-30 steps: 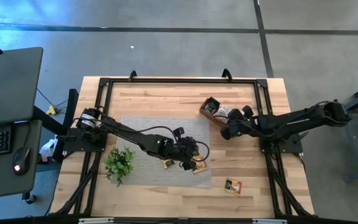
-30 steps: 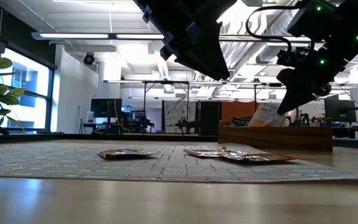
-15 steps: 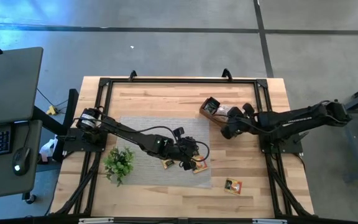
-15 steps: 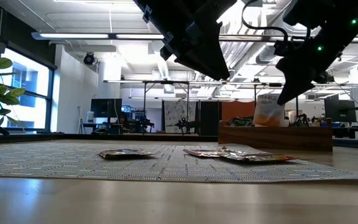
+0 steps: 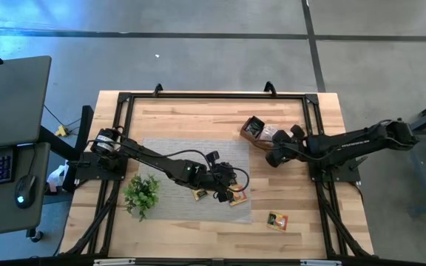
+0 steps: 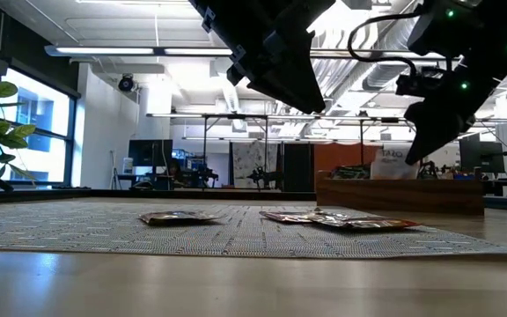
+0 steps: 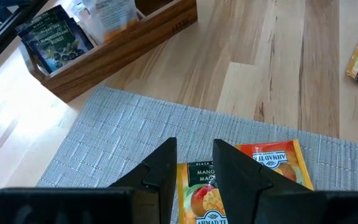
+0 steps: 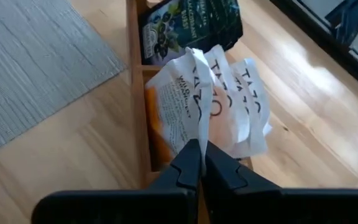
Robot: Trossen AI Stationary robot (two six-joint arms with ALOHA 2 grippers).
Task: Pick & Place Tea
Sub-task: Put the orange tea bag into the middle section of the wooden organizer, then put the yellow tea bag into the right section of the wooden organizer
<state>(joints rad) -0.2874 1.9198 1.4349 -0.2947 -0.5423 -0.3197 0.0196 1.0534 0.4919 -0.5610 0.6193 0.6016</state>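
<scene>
Only right wrist view shows white sachet [image 8: 194, 106] pinched.

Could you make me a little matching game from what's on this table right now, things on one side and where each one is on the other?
Things:
1. white Tazo sachet
2. green plant sprig
3. wooden box
4. orange sachet

Places:
A. alone on bare wood, off the mat
B. pinched in the right gripper
C. at the grey woven mat's edge
D. on the table near the right arm

Pairs: 1-B, 2-C, 3-D, 4-A
</scene>
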